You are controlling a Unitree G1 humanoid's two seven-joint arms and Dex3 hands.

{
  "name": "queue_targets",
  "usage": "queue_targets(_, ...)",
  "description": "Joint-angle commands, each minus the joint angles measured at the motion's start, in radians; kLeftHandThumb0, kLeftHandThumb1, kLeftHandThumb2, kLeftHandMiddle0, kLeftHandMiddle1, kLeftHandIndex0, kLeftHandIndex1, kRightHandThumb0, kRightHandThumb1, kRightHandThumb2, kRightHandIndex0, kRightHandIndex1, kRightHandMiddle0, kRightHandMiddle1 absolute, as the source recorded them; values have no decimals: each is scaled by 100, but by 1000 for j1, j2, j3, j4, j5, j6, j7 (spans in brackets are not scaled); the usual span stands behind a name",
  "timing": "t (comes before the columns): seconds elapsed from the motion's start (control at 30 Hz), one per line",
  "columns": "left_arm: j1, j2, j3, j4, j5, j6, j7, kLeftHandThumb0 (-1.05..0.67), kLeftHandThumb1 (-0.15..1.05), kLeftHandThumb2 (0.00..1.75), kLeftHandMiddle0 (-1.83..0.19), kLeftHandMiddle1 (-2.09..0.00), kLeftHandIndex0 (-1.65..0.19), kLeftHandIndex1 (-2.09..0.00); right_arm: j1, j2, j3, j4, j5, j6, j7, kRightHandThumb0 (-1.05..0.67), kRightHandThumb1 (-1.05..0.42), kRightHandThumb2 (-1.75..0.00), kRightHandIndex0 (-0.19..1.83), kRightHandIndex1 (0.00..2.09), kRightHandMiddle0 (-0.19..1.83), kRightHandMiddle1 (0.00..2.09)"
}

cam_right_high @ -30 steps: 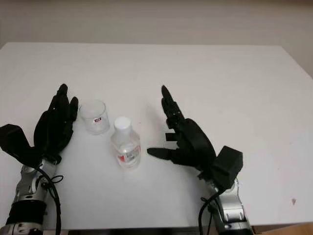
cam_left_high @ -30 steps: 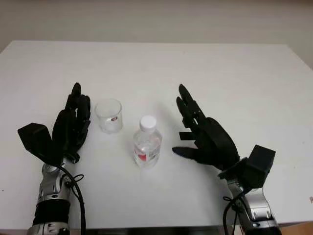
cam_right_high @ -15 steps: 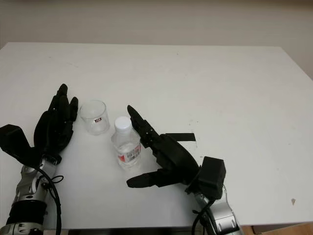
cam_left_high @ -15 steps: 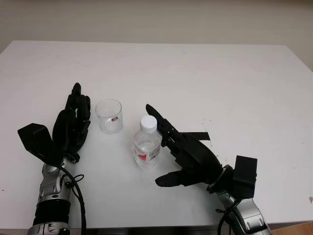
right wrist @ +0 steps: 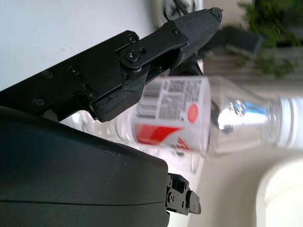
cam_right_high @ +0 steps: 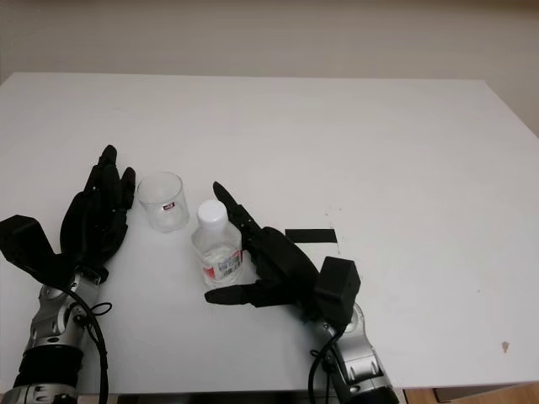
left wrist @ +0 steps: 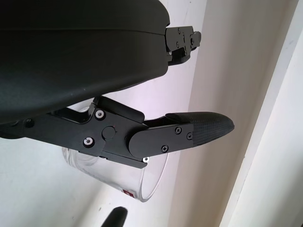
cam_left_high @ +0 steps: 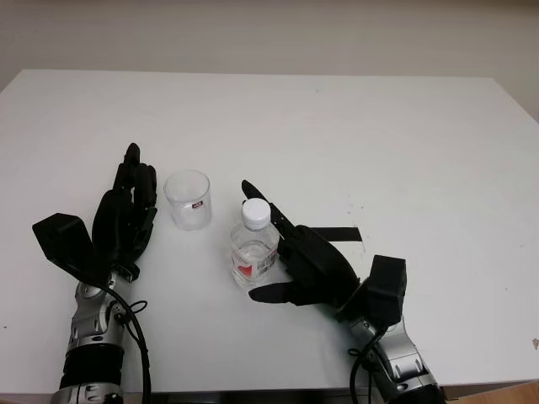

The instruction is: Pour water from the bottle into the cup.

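A small clear water bottle (cam_left_high: pixel 253 250) with a white cap and a red label stands upright at the table's front middle. Just left of it and a little farther back stands an empty clear plastic cup (cam_left_high: pixel 188 200). My right hand (cam_left_high: pixel 280 254) is open and brackets the bottle from the right, with its fingers (cam_left_high: pixel 259 202) reaching behind the cap and the thumb (cam_left_high: pixel 268 293) lying in front of the base. In the right wrist view the bottle (right wrist: pixel 189 118) lies between a finger and the palm. My left hand (cam_left_high: pixel 126 215) is open just left of the cup (left wrist: pixel 142 187).
The white table (cam_left_high: pixel 354 135) stretches wide behind and to the right. A short strip of black tape (cam_left_high: pixel 338 233) lies on it just right of my right hand. The table's front edge runs close under both wrists.
My right hand has swept left from well right of the bottle until its fingers and thumb flank it. The bottle, the cup and my left hand have stayed put.
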Motion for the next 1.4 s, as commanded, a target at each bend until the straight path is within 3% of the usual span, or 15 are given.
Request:
queue_targets(0.0, 11, -3, -3, -14, 6, -13, 1, -76, 105, 51, 11, -5, 10, -5, -7, 22, -11, 10, -2, -35, -20, -91, -84, -5, -19, 0, -19, 0)
queue_targets(0.07, 11, -6, -4, -13, 5, -16, 1, -76, 105, 51, 10, -5, 10, -5, -7, 33, -13, 19, 1, -52, -30, -89, -85, -6, -16, 2, -15, 3)
queue_targets(0.13, 9, -6, -5, -9, 3, -17, -1, -76, 105, 51, 11, -5, 11, -5, -7, 39, -15, 18, 11, -53, -29, -85, -85, -5, 1, 11, 1, 11)
queue_targets(0.2, 9, -8, -6, -9, 4, -13, 3, -77, 105, 51, 11, -5, 11, -5, -4, 36, -16, 6, 23, -23, -24, -80, -83, -5, -9, 92, -11, 105)
queue_targets(0.23, 8, -9, -6, -8, 4, -14, 4, -77, 105, 51, 11, -5, 11, -5, -4, 33, -15, 1, 26, -10, -21, -76, -81, -5, -9, 147, -10, 157)
queue_targets(0.27, 8, -10, -6, -7, 3, -15, 4, -76, 105, 51, 11, -5, 11, -5, -5, 28, -13, -1, 24, -4, -17, -73, -80, -5, -1, 175, -1, 182)
queue_targets(0.33, 6, -13, -5, -6, -1, -16, 2, -76, 105, 51, 11, -5, 11, -5, -10, 12, -6, -6, 7, -2, -8, -68, -81, -6, 27, 200, 25, 202)
queue_targets(0.37, 6, -14, -4, -5, -1, -16, 2, -76, 105, 51, 11, -5, 11, -5, -13, 6, -3, -7, 2, 0, -3, -65, -83, -6, 52, 206, 44, 206)
queue_targets(0.5, 2, -18, -3, -6, 2, -12, 17, -76, 105, 50, 10, -6, 10, -5, -26, -30, 11, -25, -33, 42, 19, -56, -91, -7, 102, 209, 78, 209)
queue_targets(0.77, -9, -16, -9, -1, 3, -15, 14, -76, 105, 50, 12, -5, 12, -5, -40, -82, 28, -31, -77, 39, 65, -50, -100, -6, 120, 205, 88, 209)
queue_targets(0.93, -18, -18, -7, 8, -3, -13, 11, -74, 105, 51, 12, -5, 12, -5, -42, -106, 29, -19, -81, 6, 99, -52, -105, -15, 138, 208, 110, 209)
queue_targets(1.07, -20, -16, -7, 17, -2, -23, 4, -73, 105, 52, 12, -5, 12, -5, -30, -78, 15, -21, -113, -20, 14, -51, -105, -30, 162, 209, 112, 209)
queue_targets(1.13, -21, -15, -6, 19, 0, -24, 5, -74, 105, 51, 12, -5, 12, -5, -32, -60, 5, -23, -122, -21, -37, -48, -105, -38, 179, 209, 139, 209)
queue_targets(1.2, -23, -14, -5, 19, -2, -22, 6, -74, 105, 50, 12, -5, 12, -5, -64, -52, -22, -37, -138, 1, -100, -46, -105, -42, 182, 209, 155, 209)
queue_targets(1.37, -24, -14, -7, 15, 4, -21, 13, -74, 105, 50, 11, -6, 11, -5, -237, -53, -104, 18, -190, 1, -254, -39, -105, -48, 183, 209, 158, 209)
